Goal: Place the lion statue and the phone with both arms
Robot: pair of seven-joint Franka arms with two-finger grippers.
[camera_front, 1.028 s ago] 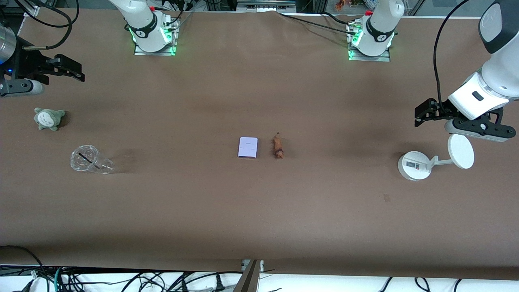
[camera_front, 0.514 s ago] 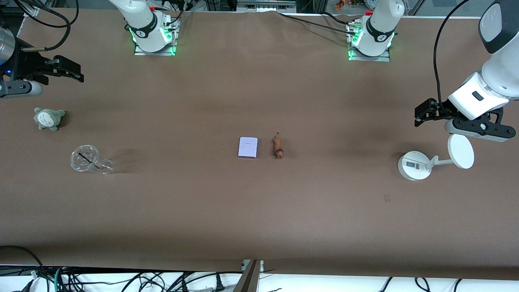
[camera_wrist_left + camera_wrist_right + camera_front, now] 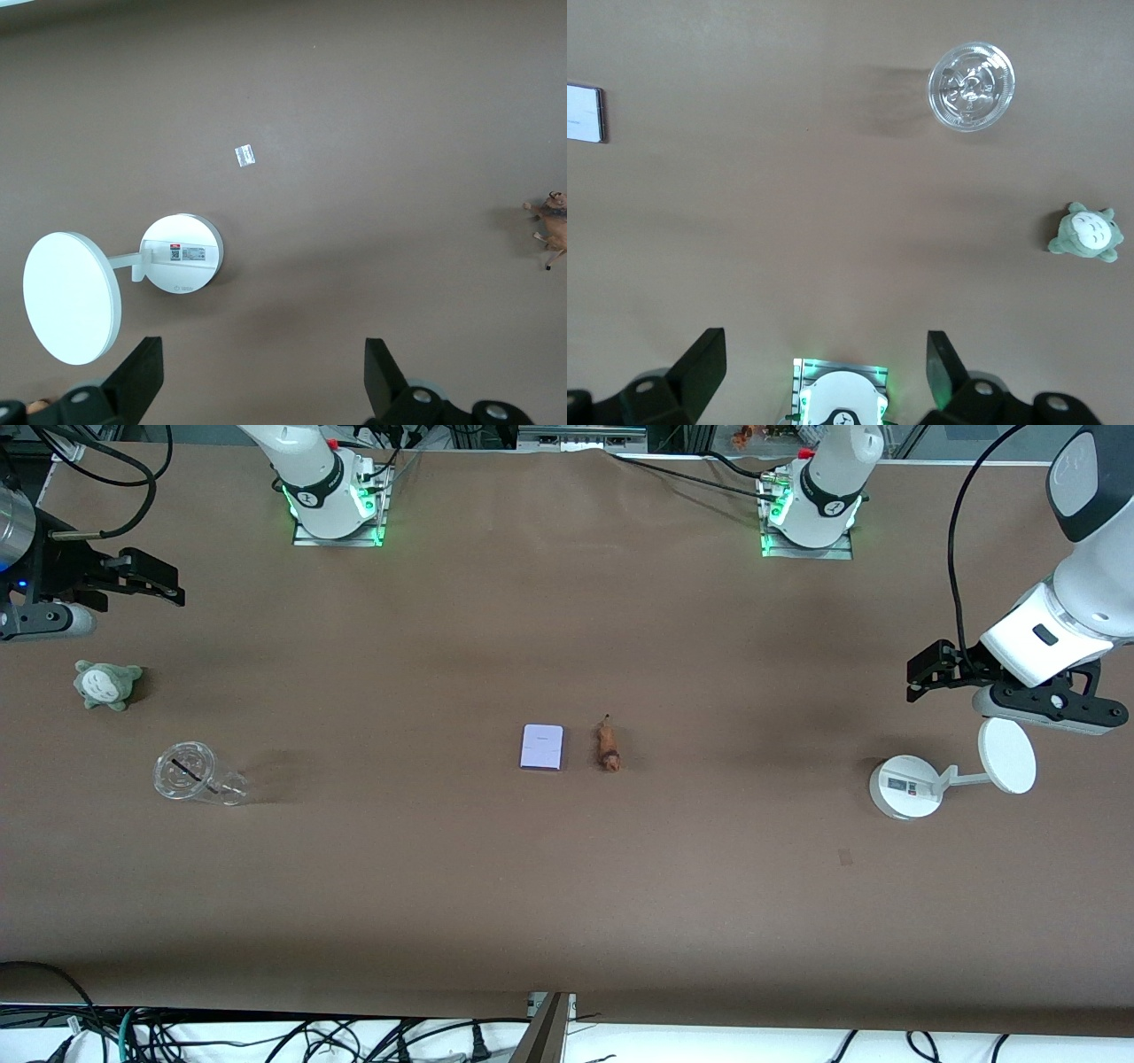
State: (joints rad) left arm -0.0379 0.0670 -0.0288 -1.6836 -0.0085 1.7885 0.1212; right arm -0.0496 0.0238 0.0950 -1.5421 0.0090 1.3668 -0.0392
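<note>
The phone (image 3: 541,747), flat and pale lavender, lies mid-table. The lion statue (image 3: 608,747), tiny and orange-brown, lies on its side just beside it, toward the left arm's end. My left gripper (image 3: 1048,710) hangs open and empty high over the left arm's end, above a white stand. In the left wrist view its fingers (image 3: 142,376) are spread wide and the lion statue (image 3: 553,221) shows at the frame's edge. My right gripper (image 3: 40,615) hangs open and empty over the right arm's end. The right wrist view shows the phone's edge (image 3: 585,113).
A white round-based stand with a disc (image 3: 905,786) stands under the left gripper and also shows in the left wrist view (image 3: 182,253). A clear plastic cup (image 3: 188,772) and a grey-green plush (image 3: 107,684) sit at the right arm's end. A small label (image 3: 244,156) lies on the table.
Almost nothing differs. The right gripper has wavered very slightly in place. The phone, the lion statue and the left gripper have not moved.
</note>
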